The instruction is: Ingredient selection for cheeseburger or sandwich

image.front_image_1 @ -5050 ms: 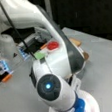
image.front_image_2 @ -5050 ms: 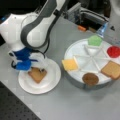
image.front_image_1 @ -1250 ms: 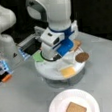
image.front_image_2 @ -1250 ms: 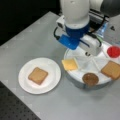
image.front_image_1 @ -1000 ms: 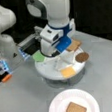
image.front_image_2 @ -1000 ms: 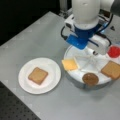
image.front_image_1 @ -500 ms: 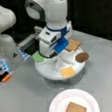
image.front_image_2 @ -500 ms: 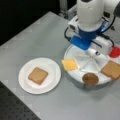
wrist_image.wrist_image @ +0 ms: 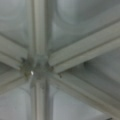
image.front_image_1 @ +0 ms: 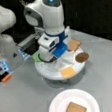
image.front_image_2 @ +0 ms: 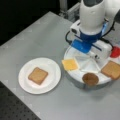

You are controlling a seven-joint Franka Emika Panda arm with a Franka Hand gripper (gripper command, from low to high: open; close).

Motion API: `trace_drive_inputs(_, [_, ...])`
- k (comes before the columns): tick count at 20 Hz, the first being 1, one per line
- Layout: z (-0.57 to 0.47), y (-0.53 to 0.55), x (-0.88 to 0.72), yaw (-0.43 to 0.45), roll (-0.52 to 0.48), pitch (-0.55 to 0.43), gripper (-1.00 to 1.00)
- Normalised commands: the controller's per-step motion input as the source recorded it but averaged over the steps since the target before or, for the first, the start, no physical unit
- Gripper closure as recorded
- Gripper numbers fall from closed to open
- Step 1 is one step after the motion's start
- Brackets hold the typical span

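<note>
Paper plate, at 8 o'clock in a front view, carries one bread slice lying flat near its centre; in a front view that slice is cut off at 6 o'clock.

Divided white tray at centre: cheese square at its 9 o'clock, brown patty on the 6 o'clock rim, second bread slice at 4 o'clock, red tomato disc at 2 o'clock, half cut off. A sliver of green lettuce shows at 9 o'clock of the tray in a front view.

Gripper hangs low over the tray, near the lettuce side. Fingers are hidden behind the wrist body, so I cannot tell whether the jaws stand apart or closed, but nothing is held.

Wrist view: only the tray dividers meeting at the hub; no ingredient visible.

Judgement: pieces look light, thin and stiff; probably best pinched across opposite edges, likely to slide on the smooth tray.
</note>
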Motion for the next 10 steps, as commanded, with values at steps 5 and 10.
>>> trace_drive_inputs(5, [-0.1,0.09,-0.13,0.064,0.058,-0.108,-1.0])
trace_drive_inputs(10, [-0.16,0.07,-0.13,0.042,0.089,-0.136,-1.0])
